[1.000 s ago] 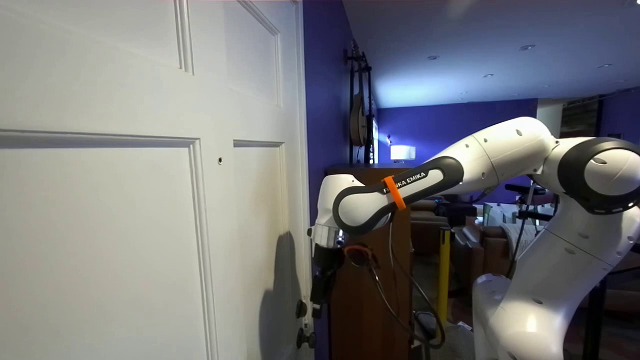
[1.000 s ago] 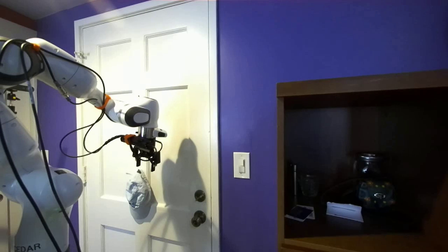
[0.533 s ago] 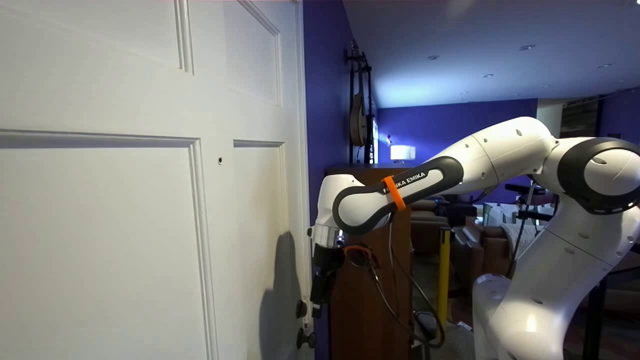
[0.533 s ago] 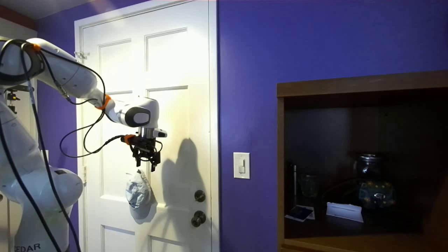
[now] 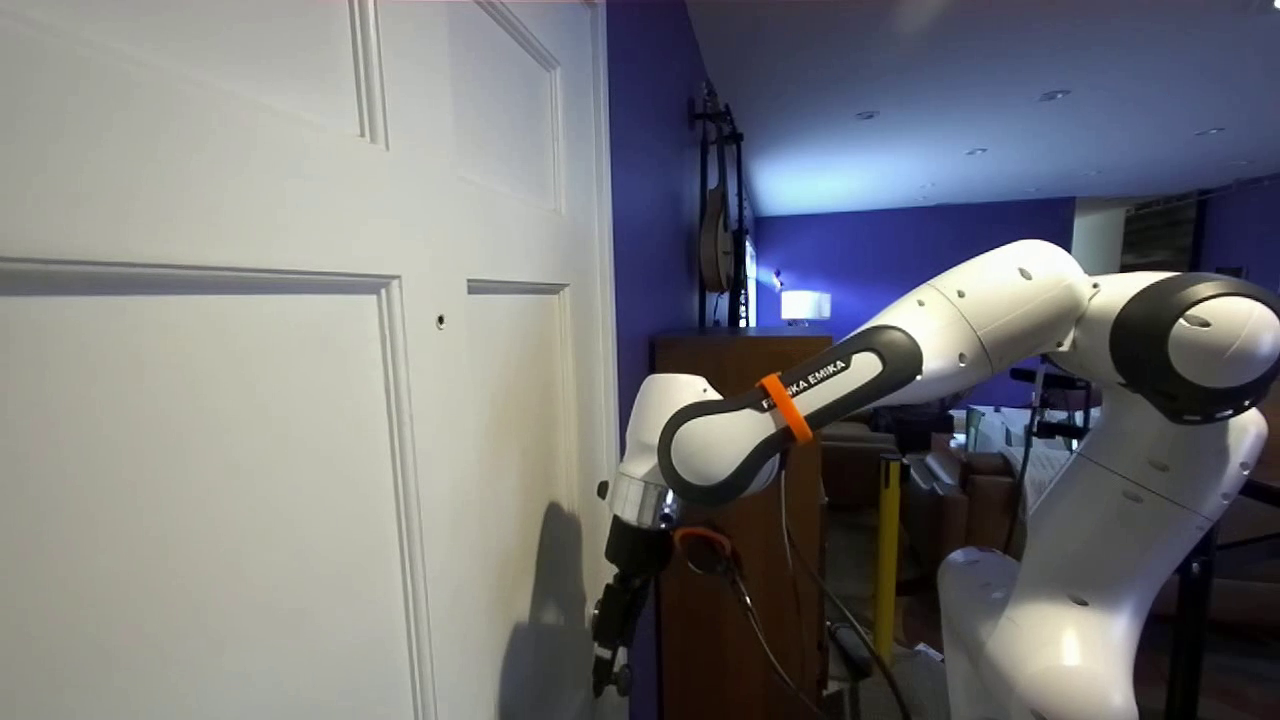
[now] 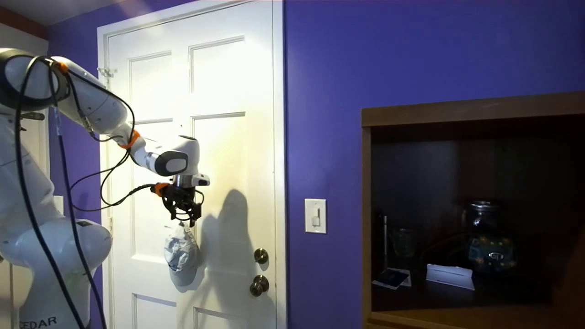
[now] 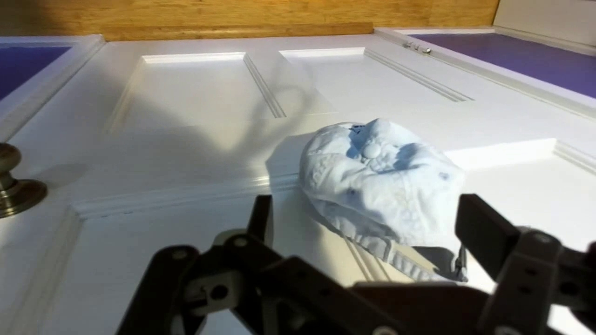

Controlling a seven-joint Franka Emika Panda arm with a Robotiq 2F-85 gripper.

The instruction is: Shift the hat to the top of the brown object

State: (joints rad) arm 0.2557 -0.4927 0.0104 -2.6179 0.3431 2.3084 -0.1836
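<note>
The pale grey hat [image 6: 180, 253] hangs on the white door from a small dark hook [image 7: 460, 265], which shows in the wrist view. The hat's crown and back strap fill the middle of the wrist view [image 7: 386, 186]. My gripper [image 7: 366, 211] is open, its fingers apart on either side of the hat's strap end, holding nothing. In an exterior view the gripper [image 6: 183, 220] is just above the hat's top. In an exterior view the gripper [image 5: 603, 675] is close to the door, and the hat is out of view. The brown cabinet [image 5: 725, 600] also shows in an exterior view [image 6: 473, 112].
The white panelled door [image 6: 219, 151] stands behind the hat. Door knobs [image 6: 259, 285] are beside it, also in the wrist view [image 7: 21, 195]. A light switch [image 6: 315, 215] is on the purple wall. The cabinet's shelf holds a jar [image 6: 483, 217] and a white card [image 6: 450, 276].
The arm has lowered and moved toward the door, bringing the gripper down to the hat's top and slightly tilted. The hat hangs where it was.
</note>
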